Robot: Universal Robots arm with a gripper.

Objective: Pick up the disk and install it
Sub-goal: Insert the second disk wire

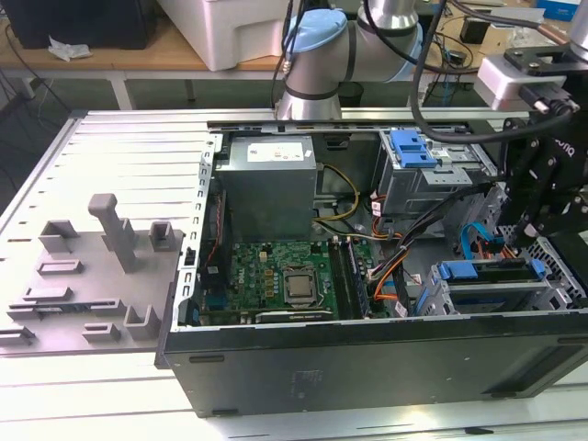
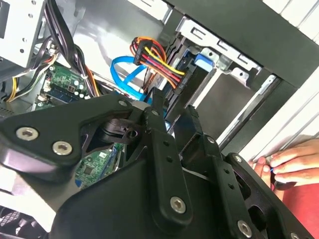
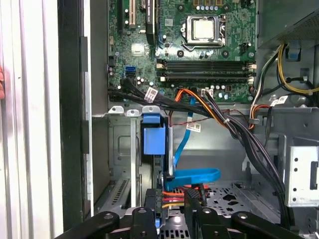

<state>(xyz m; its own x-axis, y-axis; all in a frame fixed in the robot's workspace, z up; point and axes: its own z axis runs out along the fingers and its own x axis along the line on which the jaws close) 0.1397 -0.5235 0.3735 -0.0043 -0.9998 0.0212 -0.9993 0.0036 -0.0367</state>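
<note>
The disk [image 1: 487, 271] sits on edge in the drive cage at the case's front corner, on the exterior view's right, its blue carrier rail on top. Both wrist views show the blue carrier [image 3: 153, 137] [image 2: 203, 59] down in the cage slot. My black gripper [image 1: 525, 243] hovers just above the disk's cable end. Its fingertips [image 3: 150, 195] stand a little apart, open, on either side of the disk's edge, with red, yellow and orange wires [image 3: 174, 194] showing in the gap. In both wrist views the gripper [image 3: 171, 196] [image 2: 175, 112] holds nothing.
A blue data cable [image 3: 197, 175] and black wire bundles [image 3: 239, 134] cross beside the cage. The motherboard [image 1: 285, 276], the grey power supply [image 1: 271, 179] and an upper cage with a blue latch [image 1: 411, 147] fill the case. A person's hand [image 2: 284, 162] rests outside the case wall.
</note>
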